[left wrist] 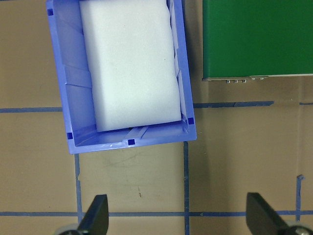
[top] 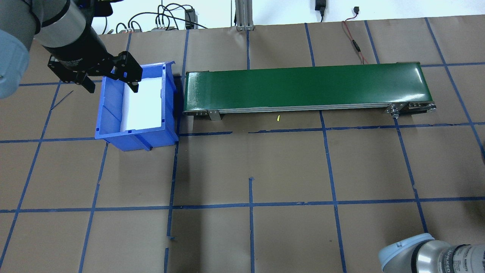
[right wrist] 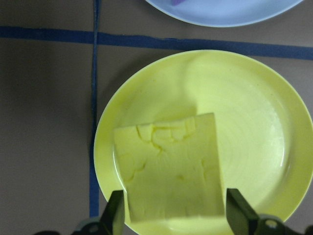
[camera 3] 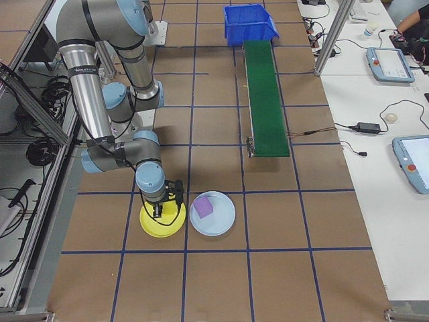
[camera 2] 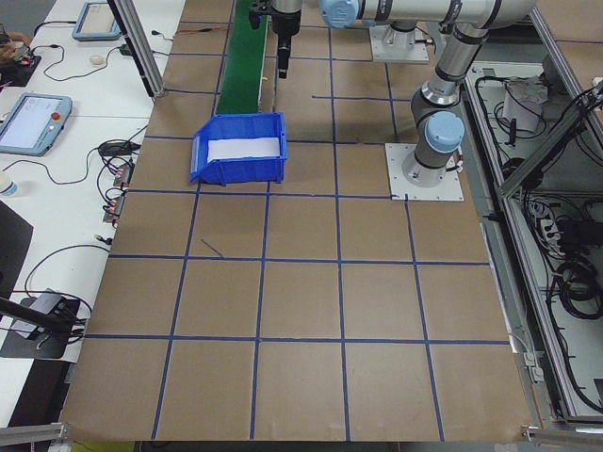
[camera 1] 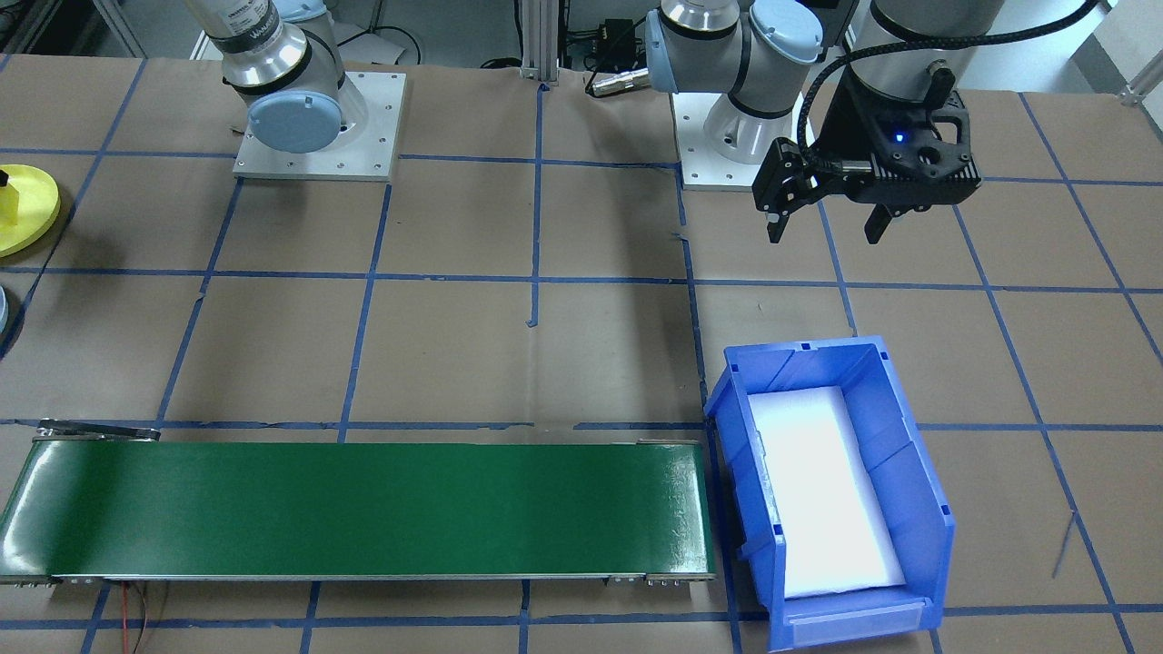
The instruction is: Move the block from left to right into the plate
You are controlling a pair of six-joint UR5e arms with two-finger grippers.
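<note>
Jaws of the right gripper (right wrist: 171, 215) stand on either side of a yellow block (right wrist: 171, 169) that sits in the yellow plate (right wrist: 254, 122); the two black fingertips (right wrist: 116, 210) flank the block's lower edge, but whether they press on it or merely bracket it I cannot tell. The block, cracked across its top face, lies under the jaws on the part of the plate nearest them, tilted a little against the rim. Beyond the plate, away from the jaws, a strip of blue tape (right wrist: 195, 43) crosses the brown surface (right wrist: 44, 122), and past it shows the edge of a pale blue plate (right wrist: 225, 12) with a speck of purple on it; in the right-side view that pale plate (camera 3: 221, 221) carries a purple block (camera 3: 202, 208) and lies just beside the yellow one. Jaws of the left gripper (camera 1: 827, 222) are spread wide and hold nothing, hanging above the surface with both fingers (left wrist: 95, 215) well apart. Ahead of them, as the left wrist camera sees it, stands a blue bin (left wrist: 63, 88) lined with a white foam pad (left wrist: 129, 63), and beside the bin begins a long green conveyor belt (top: 303, 85), its end just beside the bin's wall.
</note>
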